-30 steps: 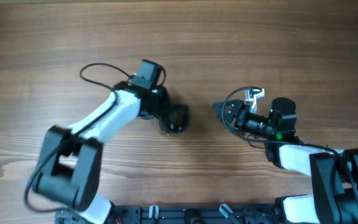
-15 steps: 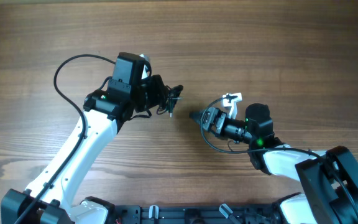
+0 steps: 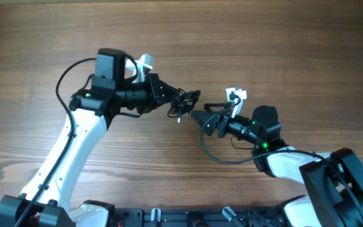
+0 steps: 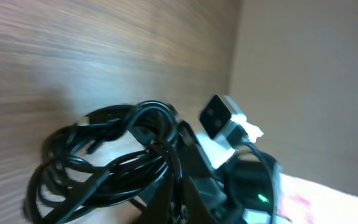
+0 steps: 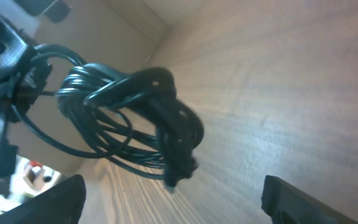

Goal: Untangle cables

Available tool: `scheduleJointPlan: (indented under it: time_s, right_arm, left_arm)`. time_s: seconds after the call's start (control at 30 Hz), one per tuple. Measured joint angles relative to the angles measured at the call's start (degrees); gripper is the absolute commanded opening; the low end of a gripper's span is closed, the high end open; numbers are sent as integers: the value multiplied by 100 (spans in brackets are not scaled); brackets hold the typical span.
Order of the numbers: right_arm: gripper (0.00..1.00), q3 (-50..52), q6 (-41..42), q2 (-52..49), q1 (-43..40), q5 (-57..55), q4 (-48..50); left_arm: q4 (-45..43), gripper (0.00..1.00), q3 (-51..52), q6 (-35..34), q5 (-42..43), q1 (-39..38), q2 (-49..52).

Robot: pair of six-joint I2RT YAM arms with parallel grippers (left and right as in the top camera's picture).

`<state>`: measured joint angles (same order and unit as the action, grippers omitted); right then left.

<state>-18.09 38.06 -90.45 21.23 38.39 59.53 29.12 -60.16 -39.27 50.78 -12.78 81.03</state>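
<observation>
Your cables [image 3: 185, 103] hang as a knotted bundle well above the table [image 3: 282, 38], clamped in the left gripper [image 3: 172, 102], which has carried them rightward. Your right gripper [image 3: 196, 116] now sits just beside the bundle, jaws spread wide, holding nothing.

Nothing to read here: no lettering, label, brand or number comes through on the desk [image 3: 307, 38], and the cables [image 3: 183, 101] show plain black with no print that can be made out. Both wrist views are too blurred for any marking to be legible.
</observation>
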Motion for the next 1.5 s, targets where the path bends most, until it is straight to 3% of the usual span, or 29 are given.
scheduleJointPlan:
  time_s: [0.23,0.27,0.3,0.33,0.6,0.77,0.8,0.87,0.93,1.03,1.17,1.37,1.5]
  right_arm:
    - [58,0,-933,-4,0,544,531]
    - [17,0,-1064,-4,0,577,535]
    - [8,0,-1110,-4,0,636,540]
    - [5,0,-1178,-4,0,658,562]
    - [4,0,-413,-4,-24,772,575]
    - [5,0,428,-4,-407,1268,566]
    - [4,0,557,-11,-522,1360,551]
    - [4,0,796,-11,-713,1521,533]
    - [5,0,1029,-11,-778,1615,529]
    - [5,0,1290,-11,-778,1709,529]
    - [5,0,1808,-11,-778,1711,527]
    - [5,0,2111,-11,-778,1679,243]
    - [4,4,2098,-31,-778,1423,-254]
  left_arm:
    - [348,4,0,22,962,35,-4]
    - [417,4,0,22,1012,33,-7]
    - [446,4,0,22,1095,33,-4]
    - [452,4,0,22,1137,31,-7]
    - [457,4,0,24,1220,68,-7]
    - [422,5,0,22,1252,745,-7]
    - [389,10,0,22,1259,970,-11]
    - [358,34,0,55,1182,1526,-15]
    - [402,50,0,74,942,2020,-17]
    - [562,57,0,70,647,2295,-17]
    - [684,62,0,398,498,2046,-17]
    - [619,63,0,1419,356,955,-17]
    - [251,61,0,1174,-164,326,-17]
